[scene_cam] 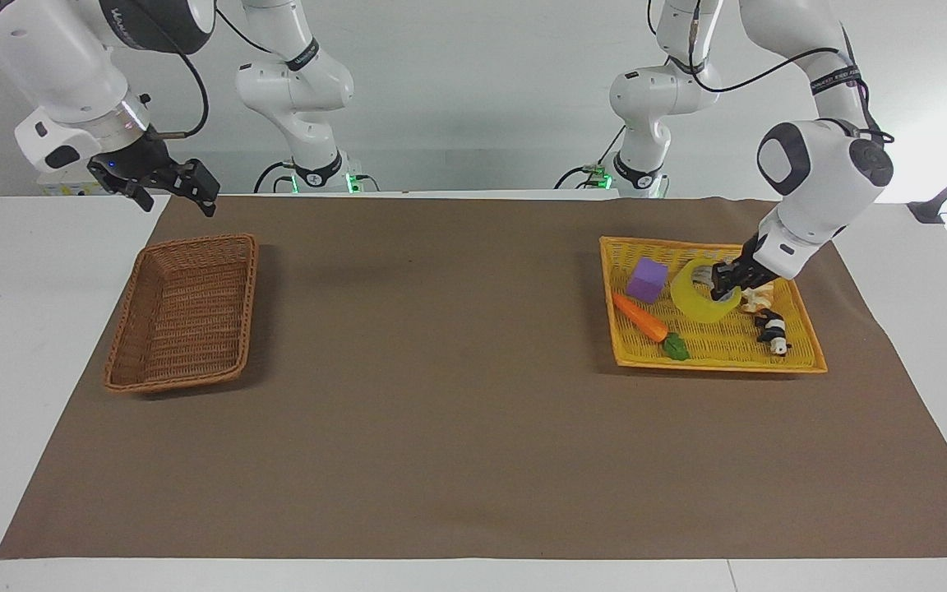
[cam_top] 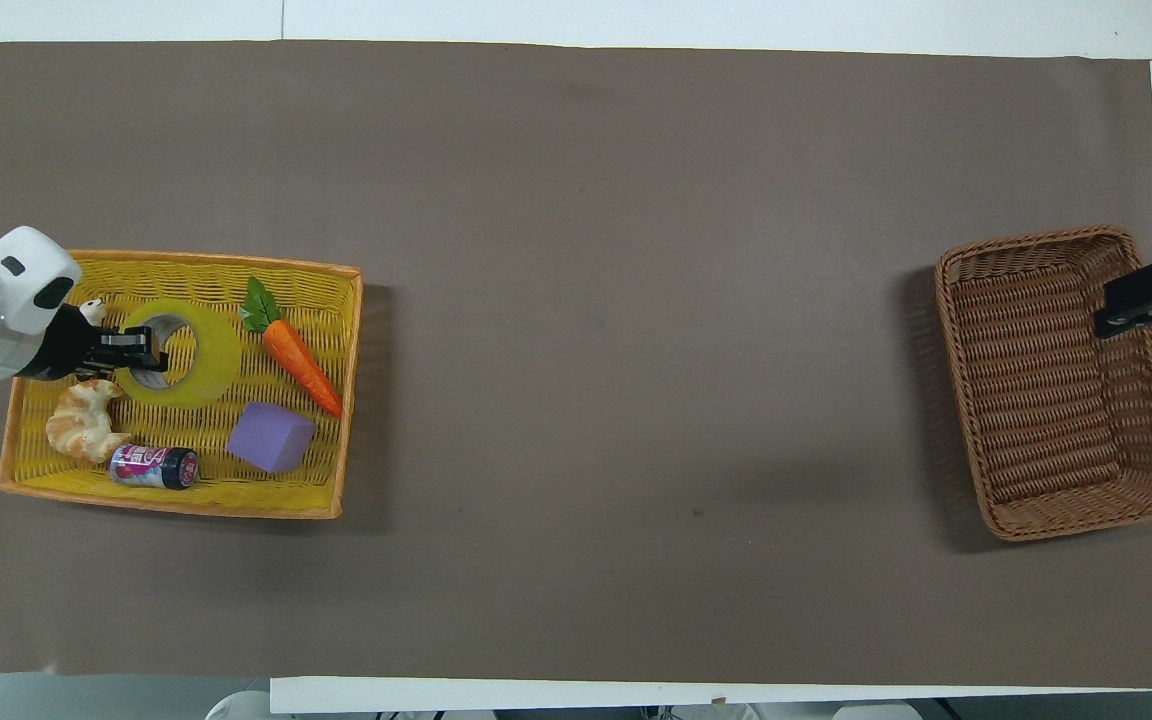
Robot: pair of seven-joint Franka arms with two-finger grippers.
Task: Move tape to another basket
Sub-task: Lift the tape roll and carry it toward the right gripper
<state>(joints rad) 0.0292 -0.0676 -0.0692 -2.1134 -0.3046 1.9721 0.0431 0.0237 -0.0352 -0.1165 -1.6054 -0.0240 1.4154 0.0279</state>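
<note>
Arms: 2, both Franka, each with 1 two-finger gripper.
Left gripper (scene_cam: 724,284): over the yellow basket, fingers clamped on the wall of the tape, 1 finger inside the core and 1 outside.
Tape (scene_cam: 699,298): 1 roll, translucent yellow, lifted and tilted above the yellow basket floor, hanging from the left gripper; over the part of the basket between the purple block and the croissant.
Right gripper (scene_cam: 168,186): waiting in the air over the table edge beside the brown basket, at the right arm's end; fingers spread wide, holding nothing.
Brown basket (scene_cam: 237,279): 1, woven wicker, rectangular, sloping sides, nothing inside, on the brown mat toward the right arm's end.
Yellow basket (scene_cam: 716,358): 1, flat woven tray, on the mat toward the left arm's end.
Purple block (scene_cam: 647,278): 1, in the yellow basket.
Carrot (scene_cam: 639,317): 1 toy, orange with green leaf, lying in the yellow basket, farther from the robots than the block.
Croissant (cam_top: 81,422): 1, in the yellow basket.
Can (cam_top: 154,467): 1 small, lying on its side beside the croissant.
Panda figure (scene_cam: 772,330): 1, black and white, in the yellow basket.
Mat (scene_cam: 457,411): 1, brown, covering the table.
</note>
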